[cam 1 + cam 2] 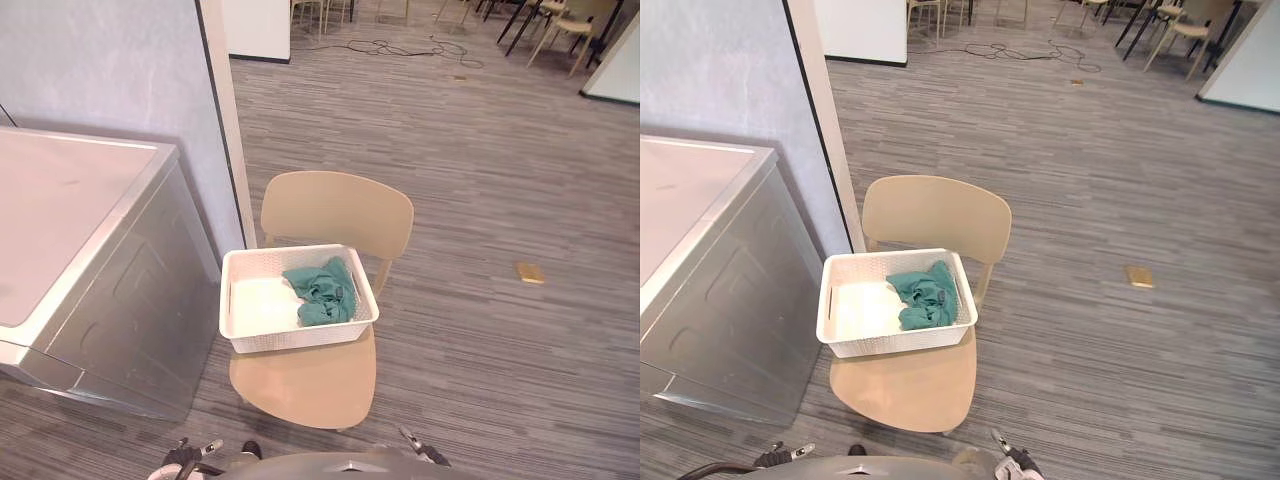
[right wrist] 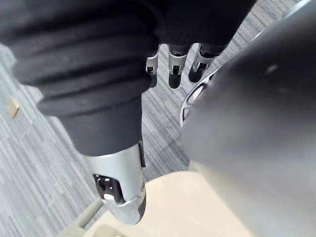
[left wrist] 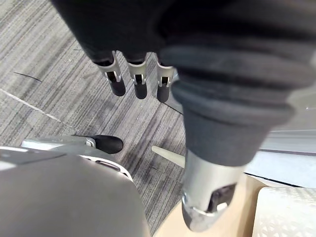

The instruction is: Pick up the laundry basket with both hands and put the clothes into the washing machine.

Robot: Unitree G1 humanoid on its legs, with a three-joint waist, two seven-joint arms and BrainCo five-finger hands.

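1. The white plastic laundry basket (image 1: 298, 338) has a fine woven-look texture on its walls.
2. The teal-green crumpled cloth (image 1: 322, 292) is plain, with no print.
3. The beige moulded chair (image 1: 335, 210) is one even tone.
4. The silver-grey washing machine (image 1: 120, 300) has a white top.
5. The grey floor (image 1: 480, 180) is finely streaked.

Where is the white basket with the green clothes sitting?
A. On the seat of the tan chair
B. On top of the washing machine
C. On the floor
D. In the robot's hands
A: the white plastic laundry basket rests on the seat of the tan chair, beside the grey washing machine and not on top of it.
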